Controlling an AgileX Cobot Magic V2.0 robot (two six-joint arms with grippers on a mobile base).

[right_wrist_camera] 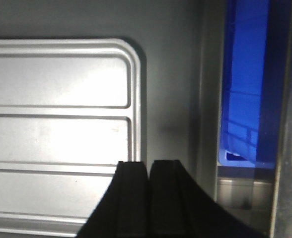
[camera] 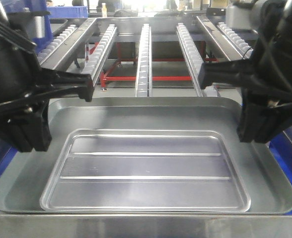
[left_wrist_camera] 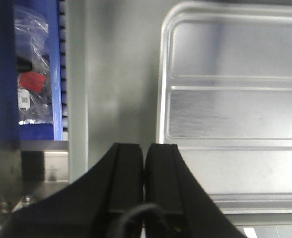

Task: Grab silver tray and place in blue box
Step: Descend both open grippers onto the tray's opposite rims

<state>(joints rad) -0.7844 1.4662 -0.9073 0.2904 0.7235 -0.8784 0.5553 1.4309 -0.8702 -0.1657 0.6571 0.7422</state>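
Both grippers, left (left_wrist_camera: 145, 184) and right (right_wrist_camera: 149, 194), have their fingers pressed together on nothing, one above each side slope of the single silver tray (camera: 151, 116), which lies flat. The blue box (right_wrist_camera: 245, 99) shows just beyond the tray's side rims. Five roller rails (camera: 143, 54) stretch behind.

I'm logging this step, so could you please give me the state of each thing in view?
Tray: flat, right way up, empty, not gripped.
Box: open-topped, only an edge showing.
Left gripper: shut, empty, above the tray.
Right gripper: shut, empty, above the tray.
Bag: has items inside.
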